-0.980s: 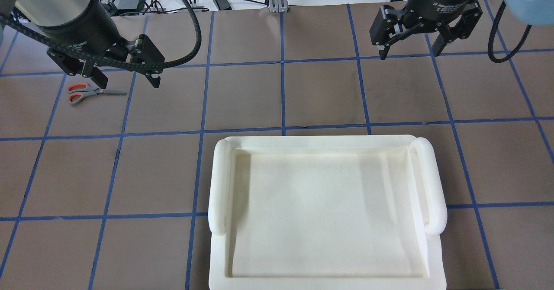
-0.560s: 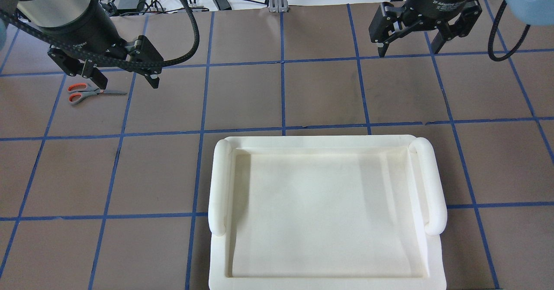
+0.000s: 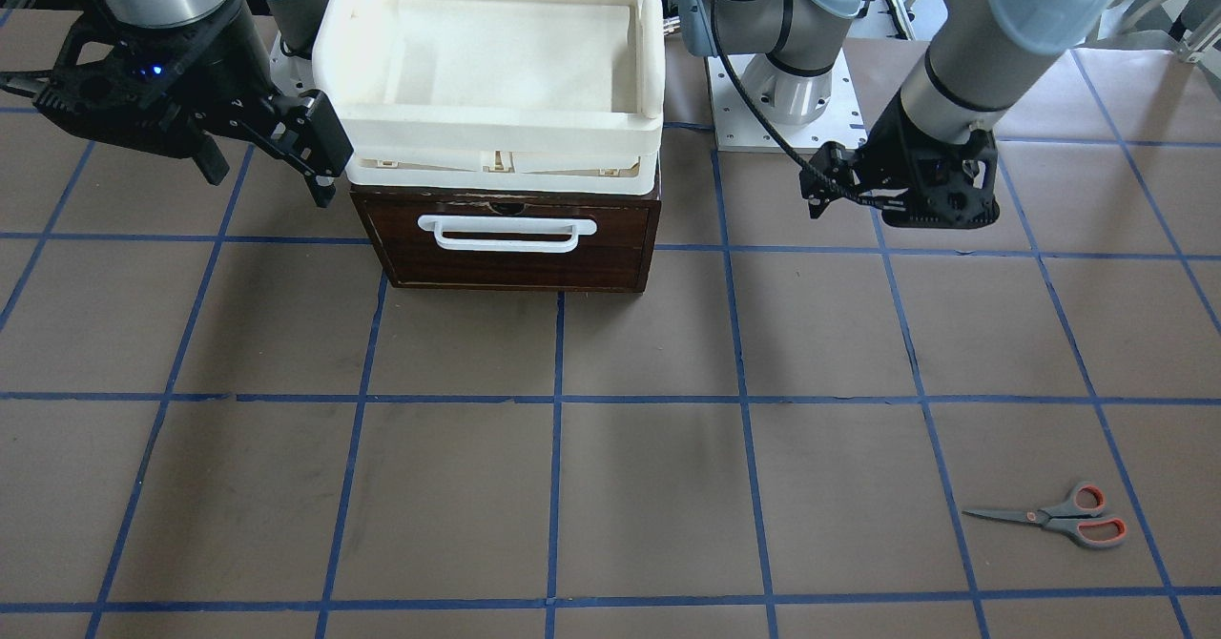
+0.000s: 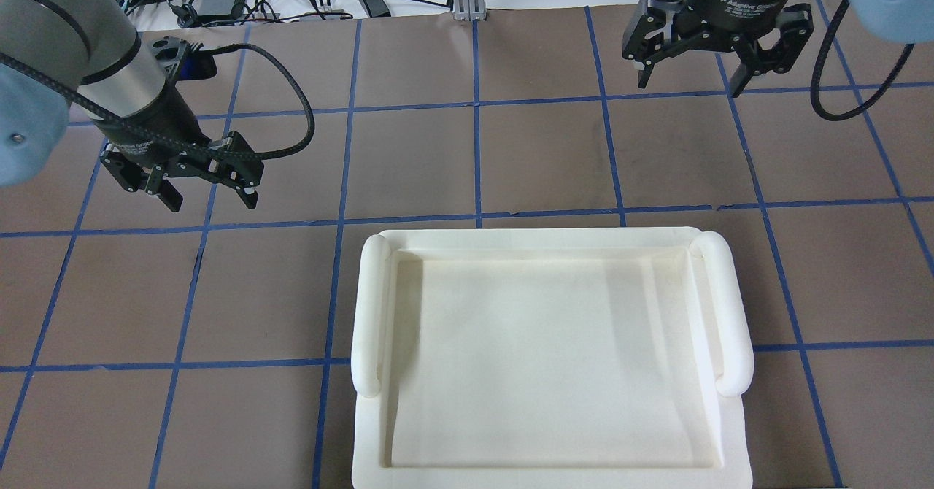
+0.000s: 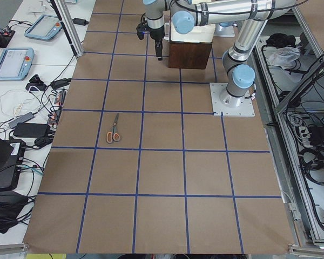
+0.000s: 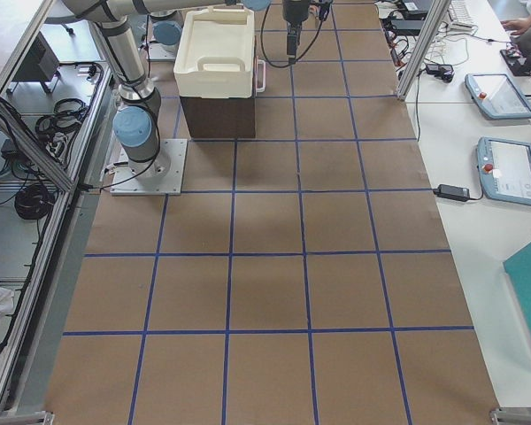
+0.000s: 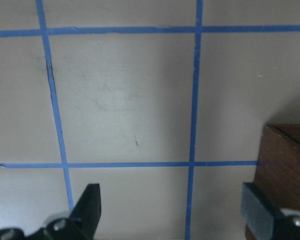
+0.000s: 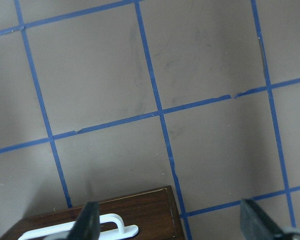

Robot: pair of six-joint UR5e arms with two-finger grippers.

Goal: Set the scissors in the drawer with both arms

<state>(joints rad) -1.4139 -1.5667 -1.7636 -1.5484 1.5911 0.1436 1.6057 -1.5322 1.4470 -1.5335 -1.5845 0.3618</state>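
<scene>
The scissors lie flat on the brown table, far out on my left side; they also show in the exterior left view. In the overhead view my left arm hides them. The dark brown drawer with its white bar handle is shut. My left gripper is open and empty, raised well short of the scissors; its wrist view shows a drawer corner. My right gripper is open and empty, beside the drawer in the front-facing view.
A cream-white plastic tray sits on top of the drawer box and fills the lower overhead view. The arm bases stand behind the box. Blue tape lines grid the table.
My left gripper has moved back toward the tray in the overhead view and now hides the scissors there. My right gripper has not moved. Both stay open.
</scene>
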